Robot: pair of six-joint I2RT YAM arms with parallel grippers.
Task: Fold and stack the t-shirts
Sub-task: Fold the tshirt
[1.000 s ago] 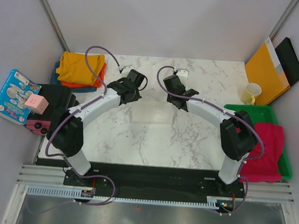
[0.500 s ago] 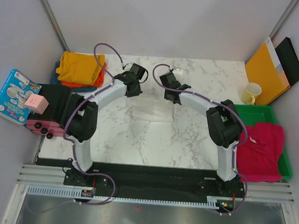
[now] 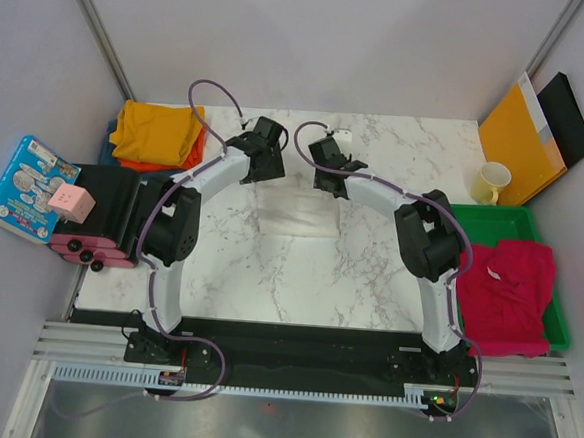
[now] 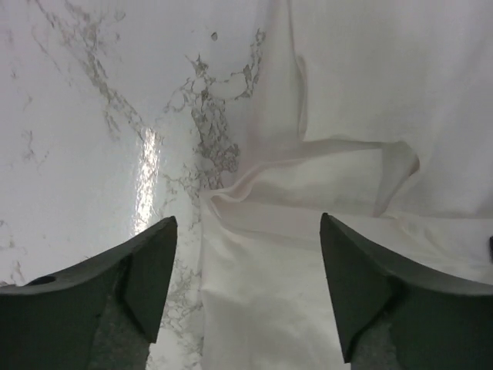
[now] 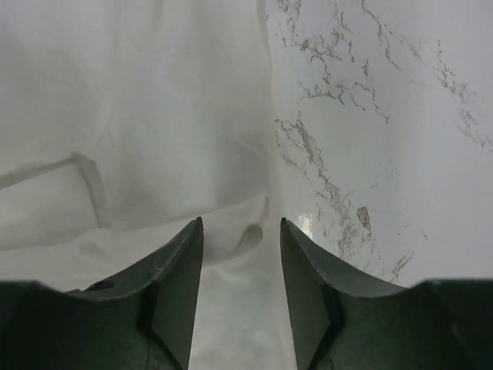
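A white t-shirt (image 3: 294,214) lies folded flat on the marble table, hard to tell from the tabletop. My left gripper (image 3: 268,160) and right gripper (image 3: 324,173) hover over its middle, at the left and right sides. In the left wrist view, the left gripper (image 4: 246,220) is open wide above a rumpled fold of the white shirt (image 4: 308,185). The right gripper (image 5: 241,221) is open too, with the white shirt's edge (image 5: 154,139) lying below and between its fingers. Mustard yellow (image 3: 156,129), orange (image 3: 192,157) and blue (image 3: 110,146) shirts are stacked at the back left. A crimson-pink shirt (image 3: 512,295) lies in the green tray (image 3: 493,215).
A cream mug (image 3: 492,181) stands at the back right, beside an orange-yellow envelope (image 3: 519,130) and a black folder (image 3: 570,118) leaning on the wall. Off the table's left edge sit a colourful box (image 3: 32,186), a pink cube (image 3: 71,202) and a black case (image 3: 113,201).
Both arms have reached toward the far side of the table over the white shirt. Both grippers, shut before, have opened and let go of the cloth.
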